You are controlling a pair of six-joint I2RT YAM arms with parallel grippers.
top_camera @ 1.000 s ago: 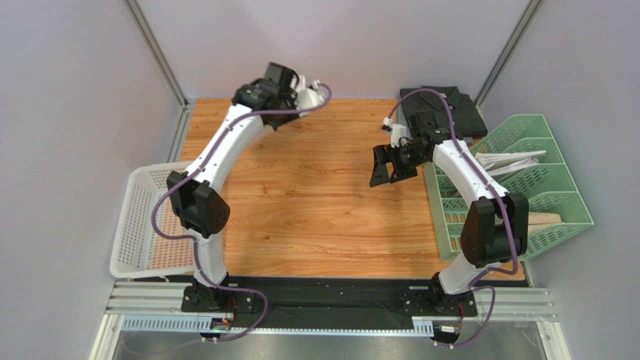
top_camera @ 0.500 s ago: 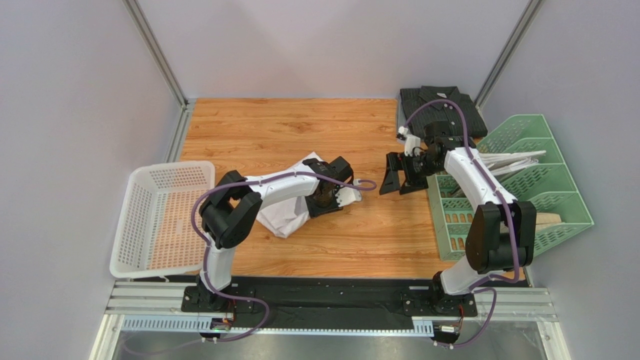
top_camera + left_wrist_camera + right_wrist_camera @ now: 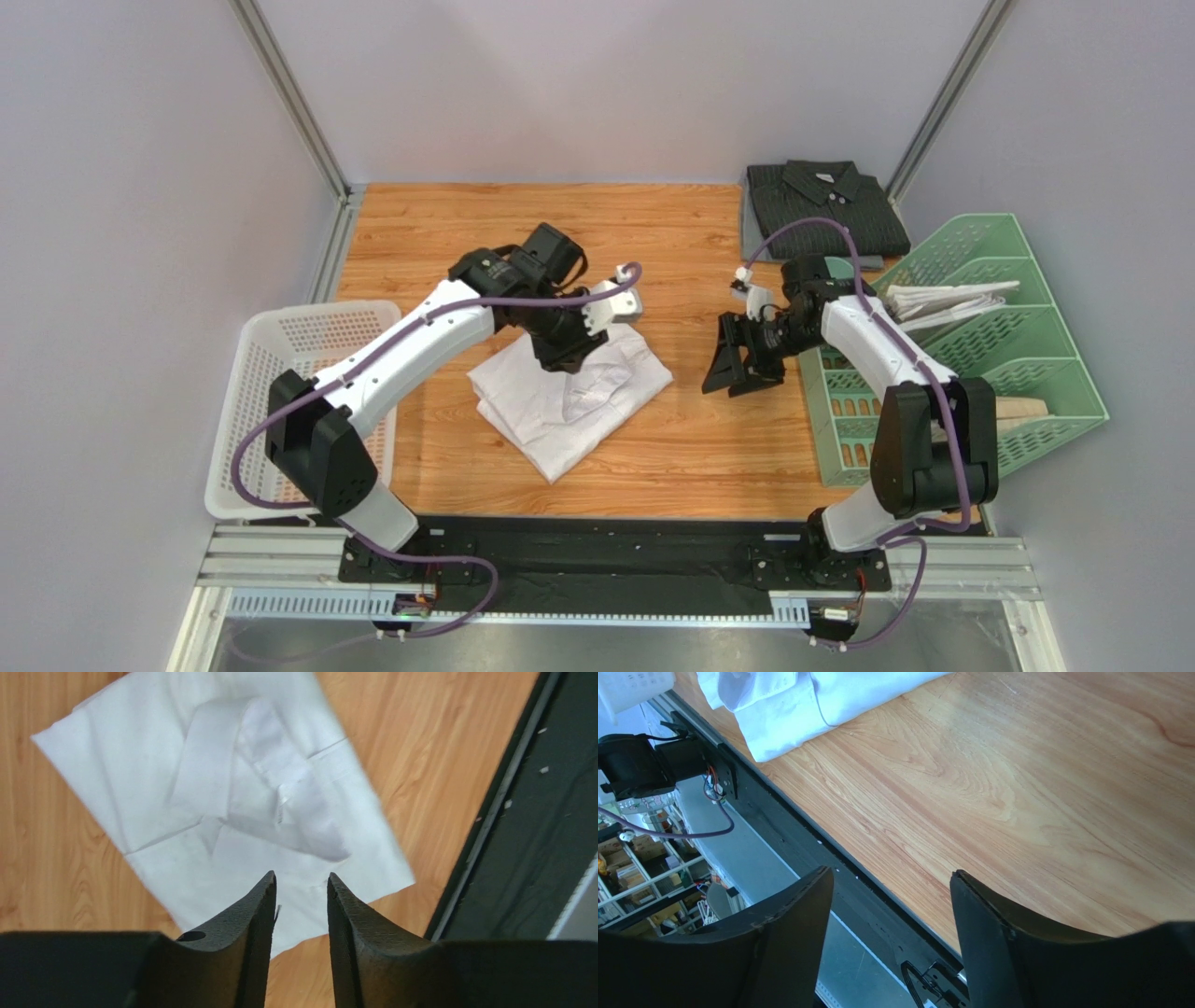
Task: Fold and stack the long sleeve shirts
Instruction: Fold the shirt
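The white shirt lies folded on the wooden table near the middle, collar up; it also shows in the left wrist view and at the top left of the right wrist view. My left gripper hovers well above the shirt's far part, and in its wrist view the jaws stand a little apart with nothing between them. The dark striped shirt lies folded at the back right corner. My right gripper is partly open and empty to the right of the white shirt, apart from it.
A white mesh basket hangs off the table's left edge. A green file rack with white papers stands at the right. A black rail runs along the near edge.
The left arm swung from the back to the centre, and the white shirt now lies flat and folded under it. The left gripper has let go and come down. The right gripper drifted nearer.
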